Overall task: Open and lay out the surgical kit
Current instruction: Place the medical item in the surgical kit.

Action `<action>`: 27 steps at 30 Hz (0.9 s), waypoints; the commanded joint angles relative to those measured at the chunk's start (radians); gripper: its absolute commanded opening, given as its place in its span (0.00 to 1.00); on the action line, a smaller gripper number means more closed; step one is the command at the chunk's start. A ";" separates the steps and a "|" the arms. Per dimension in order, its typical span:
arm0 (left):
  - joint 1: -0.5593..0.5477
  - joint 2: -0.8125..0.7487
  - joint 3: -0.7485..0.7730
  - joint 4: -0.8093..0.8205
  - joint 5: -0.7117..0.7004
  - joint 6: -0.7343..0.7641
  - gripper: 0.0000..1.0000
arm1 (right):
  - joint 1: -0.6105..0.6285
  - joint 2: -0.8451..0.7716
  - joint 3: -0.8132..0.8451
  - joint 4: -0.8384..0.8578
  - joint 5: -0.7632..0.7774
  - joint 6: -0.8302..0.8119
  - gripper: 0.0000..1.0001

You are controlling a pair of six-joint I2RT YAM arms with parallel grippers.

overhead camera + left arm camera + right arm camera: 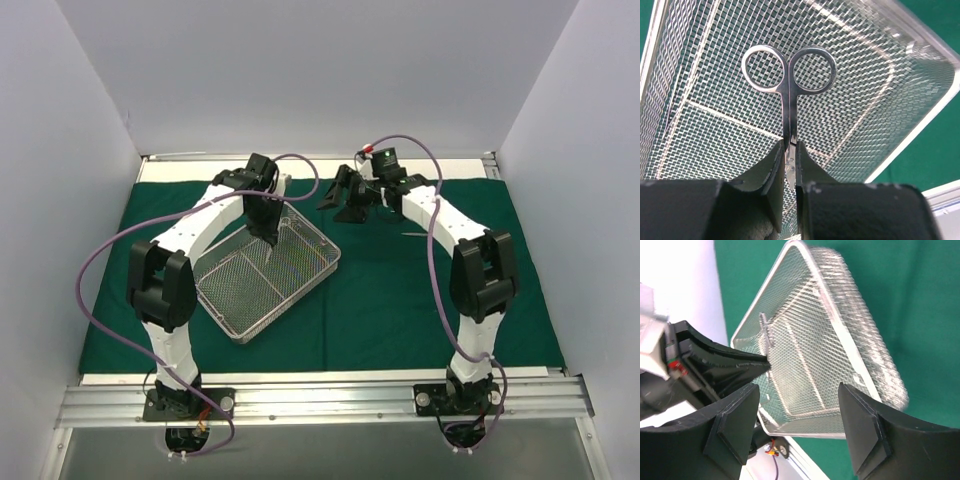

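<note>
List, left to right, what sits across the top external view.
Left arm's elbow → wire-mesh tray → right hand → right arm's elbow. Left out: the left hand with its scissors, which overlaps the tray.

glossy steel scissors (788, 80), shiny wire-mesh tray (236, 327), matt green cloth (400, 300).
</note>
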 commanded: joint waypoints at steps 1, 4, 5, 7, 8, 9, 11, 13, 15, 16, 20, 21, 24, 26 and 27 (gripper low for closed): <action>-0.012 -0.053 0.069 -0.002 0.052 -0.010 0.02 | 0.045 0.039 0.083 0.035 -0.058 0.044 0.65; -0.015 -0.050 0.083 -0.004 0.065 -0.015 0.02 | 0.072 0.068 0.114 0.044 -0.058 0.055 0.65; -0.015 -0.051 0.086 -0.007 0.069 -0.016 0.02 | 0.078 0.074 0.119 0.043 -0.055 0.056 0.64; -0.018 -0.053 0.090 -0.007 0.076 -0.018 0.02 | 0.088 0.088 0.129 0.046 -0.056 0.062 0.64; -0.019 -0.055 0.090 -0.010 0.078 -0.018 0.02 | 0.091 0.090 0.131 0.052 -0.058 0.065 0.64; -0.021 -0.058 0.090 -0.011 0.081 -0.020 0.02 | 0.091 0.097 0.132 0.058 -0.058 0.070 0.64; -0.024 -0.062 0.089 -0.010 0.087 -0.023 0.02 | 0.095 0.105 0.140 0.061 -0.059 0.076 0.63; -0.027 -0.065 0.089 -0.008 0.092 -0.024 0.02 | 0.100 0.120 0.145 0.061 -0.062 0.084 0.62; -0.025 -0.065 0.095 -0.011 0.093 -0.024 0.02 | 0.101 0.131 0.143 0.070 -0.065 0.088 0.61; -0.027 -0.067 0.098 -0.013 0.093 -0.023 0.02 | 0.101 0.136 0.143 0.073 -0.067 0.091 0.60; -0.030 -0.073 0.101 -0.013 0.105 -0.024 0.02 | 0.105 0.151 0.145 0.098 -0.073 0.107 0.56; -0.030 -0.073 0.101 -0.013 0.105 -0.024 0.02 | 0.105 0.152 0.145 0.103 -0.073 0.110 0.56; -0.035 -0.071 0.104 -0.016 0.108 -0.023 0.02 | 0.106 0.166 0.151 0.116 -0.081 0.125 0.54; -0.036 -0.071 0.104 -0.014 0.110 -0.023 0.02 | 0.108 0.175 0.155 0.119 -0.084 0.128 0.52; -0.039 -0.070 0.106 -0.014 0.113 -0.023 0.02 | 0.111 0.179 0.159 0.121 -0.087 0.131 0.52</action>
